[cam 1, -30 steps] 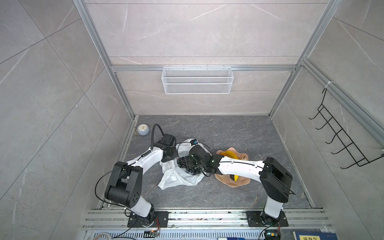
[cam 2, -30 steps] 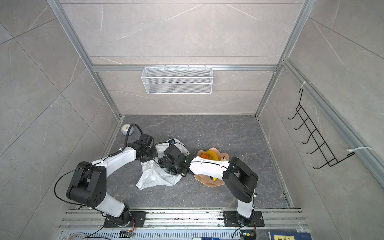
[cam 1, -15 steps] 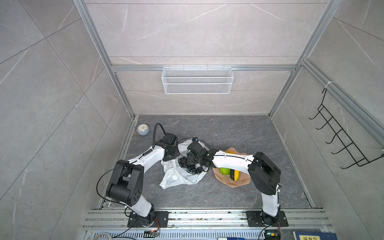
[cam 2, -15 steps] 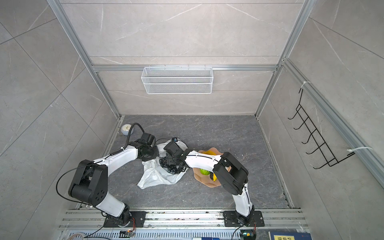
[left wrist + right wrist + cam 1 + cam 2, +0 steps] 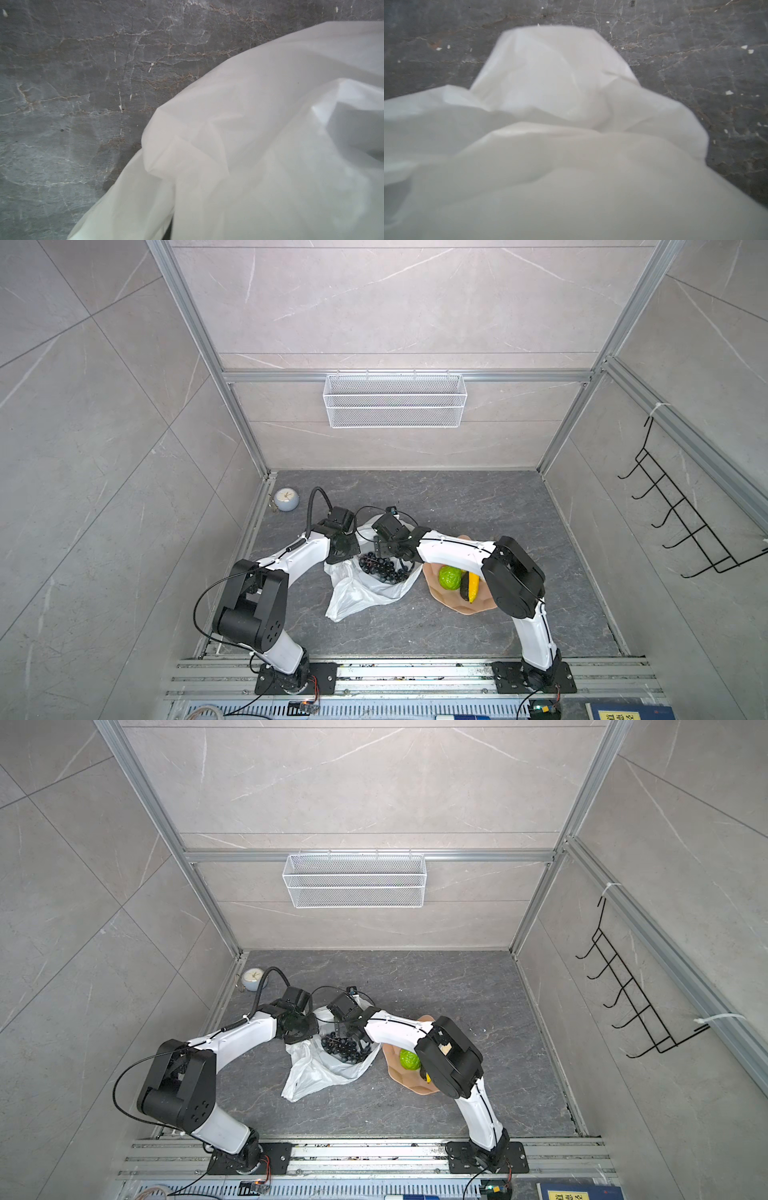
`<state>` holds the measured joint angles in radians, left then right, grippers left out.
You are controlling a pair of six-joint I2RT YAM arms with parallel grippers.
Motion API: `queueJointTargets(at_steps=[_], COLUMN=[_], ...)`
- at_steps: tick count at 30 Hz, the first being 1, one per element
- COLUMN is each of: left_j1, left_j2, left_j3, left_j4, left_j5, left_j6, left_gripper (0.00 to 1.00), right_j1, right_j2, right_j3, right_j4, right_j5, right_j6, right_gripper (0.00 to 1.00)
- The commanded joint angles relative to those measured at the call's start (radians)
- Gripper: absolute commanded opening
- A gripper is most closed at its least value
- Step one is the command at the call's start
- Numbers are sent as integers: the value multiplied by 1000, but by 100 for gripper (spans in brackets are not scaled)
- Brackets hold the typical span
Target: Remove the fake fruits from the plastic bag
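Move of right gripper (image 5: pixel 385 551), aperture undeterminable, off grape bunch (image 5: pixel 380 568) left in plastic bag (image 5: pixel 357 599) towards bag's far side is recorded mid-frame; left gripper (image 5: pixel 344 549) is shut.

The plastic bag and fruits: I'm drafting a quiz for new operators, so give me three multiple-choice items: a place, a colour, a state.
1. Where does the black grape bunch lie? A on the wall hooks; B on the plastic bag; C in the wire basket.
2. The bumpy fruit on the plate is: A red; B blue; C bright green.
3. The plastic bag is: A open and crumpled; B knotted shut; C folded flat.
Answers: B, the grapes sit at the bag's mouth; C, green shows beside the yellow fruit; A, creased film spreads around the exposed grapes.
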<state>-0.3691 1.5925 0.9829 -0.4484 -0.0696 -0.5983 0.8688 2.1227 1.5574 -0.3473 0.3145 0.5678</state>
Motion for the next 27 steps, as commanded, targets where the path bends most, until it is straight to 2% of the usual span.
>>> queueJointTargets(at_steps=[1, 9, 15, 21, 27], left_j1=[-9, -10, -9, -10, -10], left_j2=[-12, -14, -21, -17, -19], left_j3=[-8, -21, -30, -32, -21], left_j4=[-7, -3, -3, -4, -15], left_j5=[2, 2, -4, -13, -40], left_j6=[-11, -13, -14, -24, -46], left_gripper=[0, 0, 1, 0, 0], right_j1=[-8, -30, -40, -38, -9], right_j2=[58, 165, 194, 126, 5], right_j3=[70, 201, 253, 191, 95], right_j4=[-46, -90, -119, -72, -26], right_j5=[6, -20, -13, -26, -39], right_j6=[-25, -8, 6, 4, 0], right_gripper=[86, 88, 74, 61, 58])
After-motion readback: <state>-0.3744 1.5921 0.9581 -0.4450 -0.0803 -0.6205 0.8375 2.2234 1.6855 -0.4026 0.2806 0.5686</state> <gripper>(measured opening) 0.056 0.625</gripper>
